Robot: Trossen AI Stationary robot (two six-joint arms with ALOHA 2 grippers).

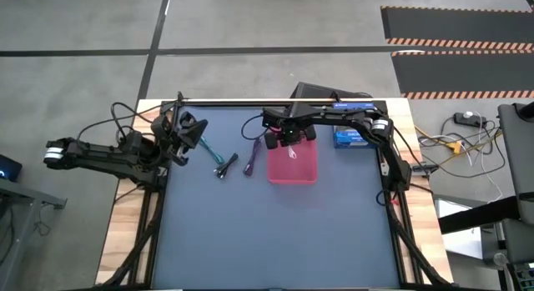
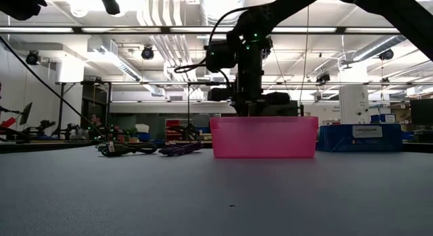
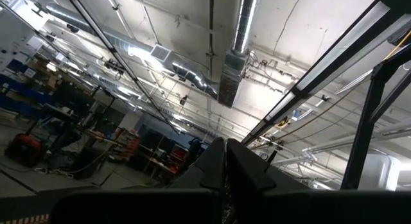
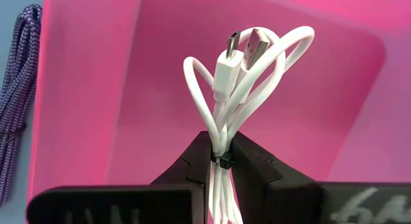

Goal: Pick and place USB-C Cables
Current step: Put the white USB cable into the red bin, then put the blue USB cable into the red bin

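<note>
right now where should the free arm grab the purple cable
Grip the purple cable across the middle of its bundle, coming straight down from above. It lies flat on the mat as a narrow strip beside the pink tray, so the tool's jaws should straddle its short width.

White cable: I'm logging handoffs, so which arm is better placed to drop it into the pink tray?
Right. The right gripper is shut on the white cable directly over the pink tray; the left gripper sits raised at the table's far-left corner.
</note>
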